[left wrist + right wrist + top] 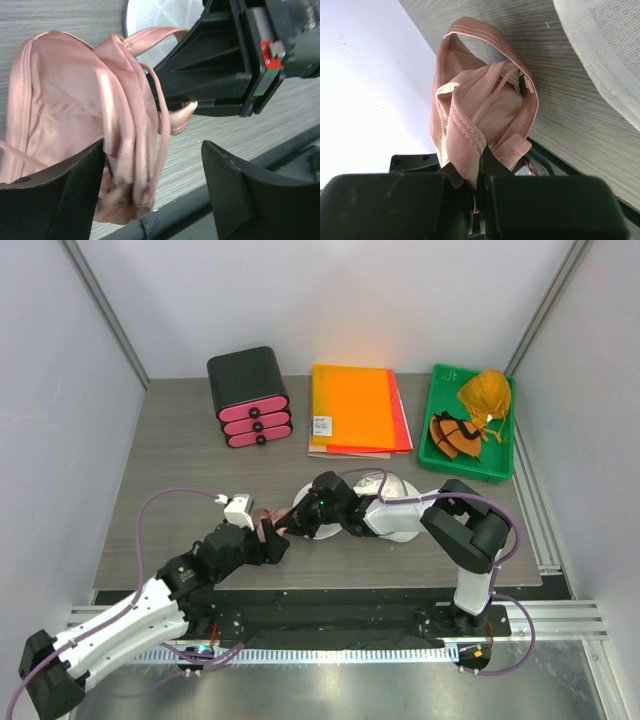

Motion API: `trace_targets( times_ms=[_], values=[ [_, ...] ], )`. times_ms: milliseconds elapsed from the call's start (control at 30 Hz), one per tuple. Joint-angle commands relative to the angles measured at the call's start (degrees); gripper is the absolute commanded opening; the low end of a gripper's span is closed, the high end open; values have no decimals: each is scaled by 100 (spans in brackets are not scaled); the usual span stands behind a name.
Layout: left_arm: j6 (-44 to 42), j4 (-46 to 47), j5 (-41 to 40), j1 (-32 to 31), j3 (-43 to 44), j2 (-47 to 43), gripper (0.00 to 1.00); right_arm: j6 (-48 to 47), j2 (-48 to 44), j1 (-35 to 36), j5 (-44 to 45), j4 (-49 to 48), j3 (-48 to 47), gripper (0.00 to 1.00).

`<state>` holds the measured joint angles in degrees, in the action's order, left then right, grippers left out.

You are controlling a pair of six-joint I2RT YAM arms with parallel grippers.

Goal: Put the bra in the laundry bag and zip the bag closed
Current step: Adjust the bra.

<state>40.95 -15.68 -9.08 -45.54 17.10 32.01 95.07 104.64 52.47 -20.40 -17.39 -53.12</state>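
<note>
The pink satin bra [266, 521] hangs just above the table between the two grippers, left of the laundry bag. My right gripper [298, 520] is shut on a stitched edge of the bra [470, 100], pinched between its jaws [480, 165]. My left gripper [272, 543] is open; its jaws [154, 150] stand wide apart, with folded bra cloth [75, 100] resting against the left finger [55, 200]. The white mesh laundry bag [398, 487] lies under my right arm. It also shows in the left wrist view [160, 15] and the right wrist view [605, 55].
A black drawer unit with pink fronts [249, 397] stands at the back left. Orange folders [355, 408] lie at the back middle. A green bin [425, 445] with orange and brown garments [485, 392] sits at the back right. Walls close in on both sides.
</note>
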Motion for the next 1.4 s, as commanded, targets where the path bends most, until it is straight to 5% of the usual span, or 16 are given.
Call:
trace_targets(
  times_ms=[0,333,467,733,900,967,1167,1367],
  values=[
    [-210,320,-1454,-578,328,401,77,494,65,-26,-139,-493,3,9],
    [395,-259,-3835,-2037,1111,1904,71,1040,-189,-9,-43,-714,294,9],
    [677,-505,-4285,-2099,1260,2335,53,1216,-260,18,-60,-845,355,9],
    [792,-576,-4734,-2222,1612,3109,34,1505,-374,123,-25,-1029,478,10],
    [1072,-699,-5068,-2293,1638,3189,8,1559,-436,185,10,-1056,566,13],
    [1108,-761,-5112,-2293,1621,3119,0,1550,-462,202,19,-1065,601,20],
    [1292,-1120,-5060,-2293,1577,2662,0,1173,-620,194,11,-882,681,39],
    [1530,-1850,-4823,-2293,1822,1819,0,-329,-1261,194,-95,92,829,68]
  ],
)
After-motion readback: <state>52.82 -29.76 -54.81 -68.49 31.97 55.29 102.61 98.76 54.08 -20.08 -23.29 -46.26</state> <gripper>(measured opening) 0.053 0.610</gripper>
